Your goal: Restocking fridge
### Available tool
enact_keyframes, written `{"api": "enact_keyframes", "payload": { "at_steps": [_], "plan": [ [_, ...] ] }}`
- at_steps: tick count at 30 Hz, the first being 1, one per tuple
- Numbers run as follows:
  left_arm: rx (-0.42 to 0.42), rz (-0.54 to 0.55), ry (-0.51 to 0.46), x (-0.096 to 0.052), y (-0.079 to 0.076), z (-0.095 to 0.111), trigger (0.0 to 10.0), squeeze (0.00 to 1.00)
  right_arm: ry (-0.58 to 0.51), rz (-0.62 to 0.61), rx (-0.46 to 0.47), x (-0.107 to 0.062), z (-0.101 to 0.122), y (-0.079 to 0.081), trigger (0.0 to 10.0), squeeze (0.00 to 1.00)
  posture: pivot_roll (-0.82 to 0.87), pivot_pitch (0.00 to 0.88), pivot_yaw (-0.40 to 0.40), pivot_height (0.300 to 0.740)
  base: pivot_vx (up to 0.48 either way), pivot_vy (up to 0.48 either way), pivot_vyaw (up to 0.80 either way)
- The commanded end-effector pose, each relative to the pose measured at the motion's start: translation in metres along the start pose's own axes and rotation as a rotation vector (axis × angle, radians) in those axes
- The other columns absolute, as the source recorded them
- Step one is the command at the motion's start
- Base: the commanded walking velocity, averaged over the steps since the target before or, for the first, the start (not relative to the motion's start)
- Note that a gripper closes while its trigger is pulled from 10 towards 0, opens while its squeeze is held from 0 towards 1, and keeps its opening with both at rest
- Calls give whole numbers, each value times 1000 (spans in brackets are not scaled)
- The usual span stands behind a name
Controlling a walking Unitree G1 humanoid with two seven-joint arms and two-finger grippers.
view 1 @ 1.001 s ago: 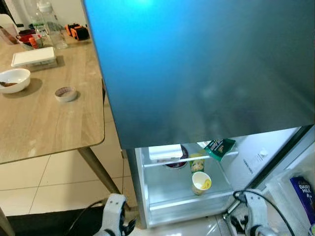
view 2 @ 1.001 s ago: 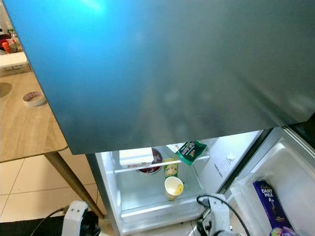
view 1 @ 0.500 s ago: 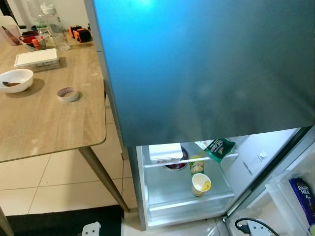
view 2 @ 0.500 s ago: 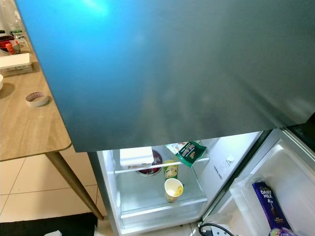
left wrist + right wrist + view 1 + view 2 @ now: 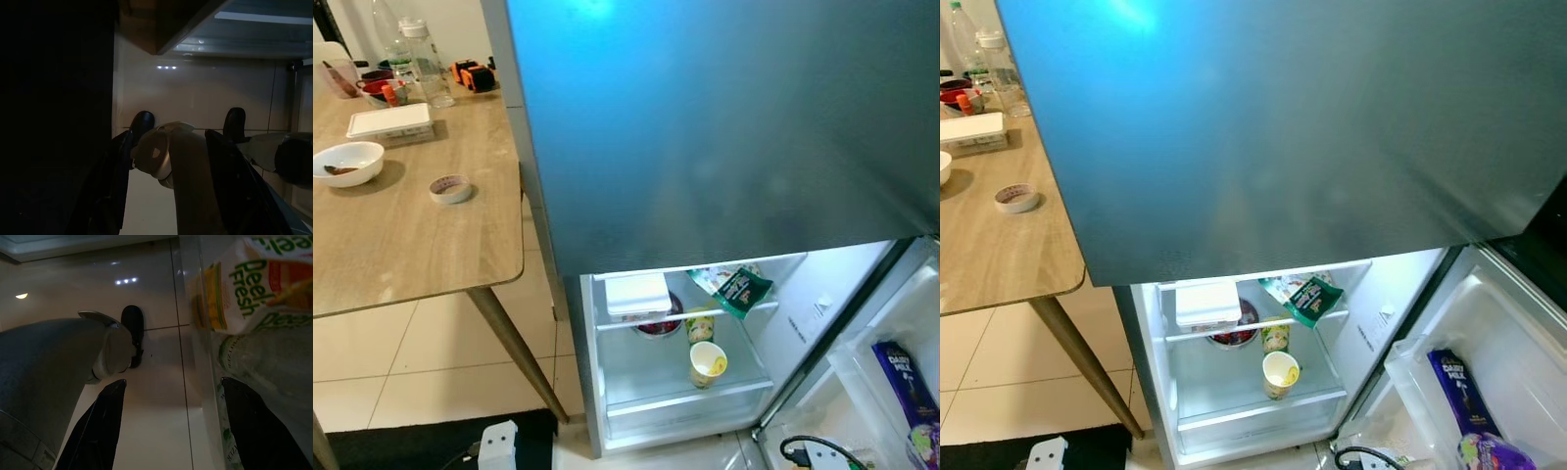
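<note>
The open fridge (image 5: 1160, 372) fills the lower centre, its lit shelves holding a paper cup (image 5: 1280, 373), a white box (image 5: 1207, 303) and a green snack packet (image 5: 1311, 299). A Dairy Milk bar (image 5: 1460, 392) sits in the door bin, lower right. Both the left gripper (image 5: 168, 147) and right gripper (image 5: 168, 396) have fingers spread, holding nothing. A wooden table (image 5: 401, 245) occupies the upper left.

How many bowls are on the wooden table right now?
2: a white bowl near the wooden table's left edge, and a red bowl at the far end among the bottles. More may sit out of frame.
</note>
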State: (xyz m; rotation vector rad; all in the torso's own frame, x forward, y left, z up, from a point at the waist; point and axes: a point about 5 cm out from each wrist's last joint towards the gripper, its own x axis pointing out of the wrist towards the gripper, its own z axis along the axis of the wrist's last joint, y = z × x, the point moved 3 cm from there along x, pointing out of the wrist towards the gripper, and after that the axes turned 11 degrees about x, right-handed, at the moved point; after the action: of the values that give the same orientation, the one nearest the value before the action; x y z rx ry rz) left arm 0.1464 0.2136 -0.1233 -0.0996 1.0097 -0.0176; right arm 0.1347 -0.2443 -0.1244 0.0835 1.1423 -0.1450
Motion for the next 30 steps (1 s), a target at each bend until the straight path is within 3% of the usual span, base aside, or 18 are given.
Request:
{"api": "enact_keyframes", "payload": {
  "at_steps": [1, 19, 30],
  "plan": [
    [3, -1, 22, -1, -1, -6, 10000, 0, 8, 5, -17, 0, -1, 1, 10000, 0, 7, 0, -64, 740, -259, 0, 0],
    [8, -15, 45, -1, -5, -13, 10000, 0, 35, 17, -30, 0, -11, 4, 10000, 0, 4, 0, -60, 740, -302, 0, 0],
    [9, -24, 53, -1, -8, -15, 10000, 0, 42, 24, -36, 0, -14, 7, 10000, 0, 5, 5, -58, 740, -480, 0, 0]
  ]
}}
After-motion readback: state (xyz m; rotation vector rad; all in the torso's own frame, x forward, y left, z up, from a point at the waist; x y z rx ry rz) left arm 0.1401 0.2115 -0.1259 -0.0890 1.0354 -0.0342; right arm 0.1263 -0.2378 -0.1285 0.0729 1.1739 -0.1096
